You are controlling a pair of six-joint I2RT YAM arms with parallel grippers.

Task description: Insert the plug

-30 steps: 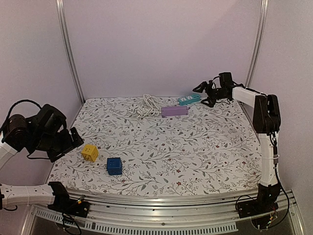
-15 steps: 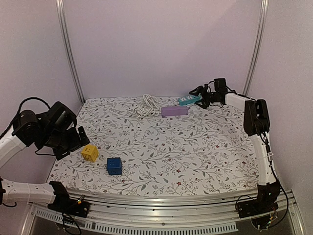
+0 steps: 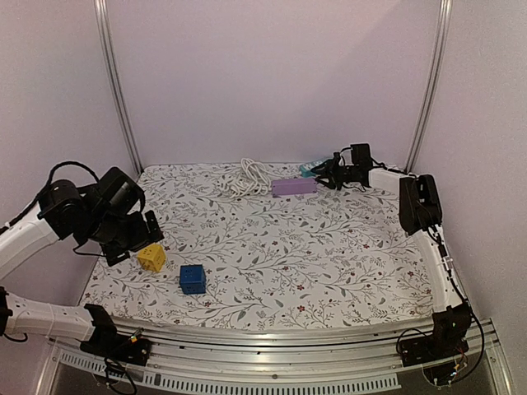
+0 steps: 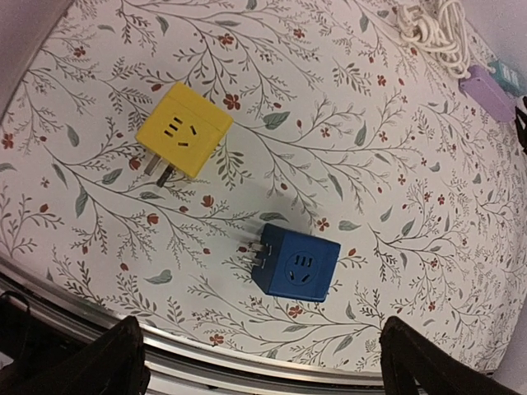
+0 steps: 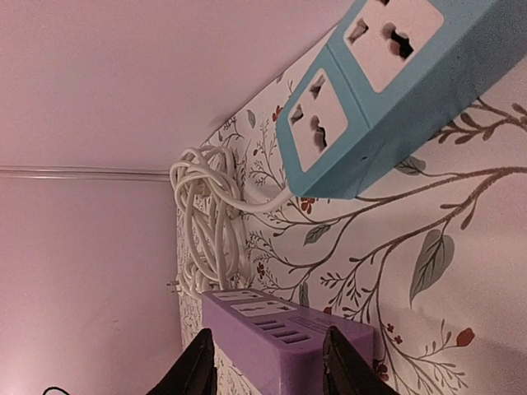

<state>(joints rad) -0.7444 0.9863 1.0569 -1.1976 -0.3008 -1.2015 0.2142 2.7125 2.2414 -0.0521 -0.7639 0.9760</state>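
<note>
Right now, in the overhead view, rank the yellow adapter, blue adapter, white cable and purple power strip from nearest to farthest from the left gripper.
1. yellow adapter, beside the left gripper, near left.
2. blue adapter, near edge, right of the yellow one.
3. white cable, far edge, centre.
4. purple power strip, far edge, right of the cable.

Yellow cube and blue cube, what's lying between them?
Nothing: only bare floral cloth separates the yellow cube from the blue cube, clearest in the left wrist view.
</note>
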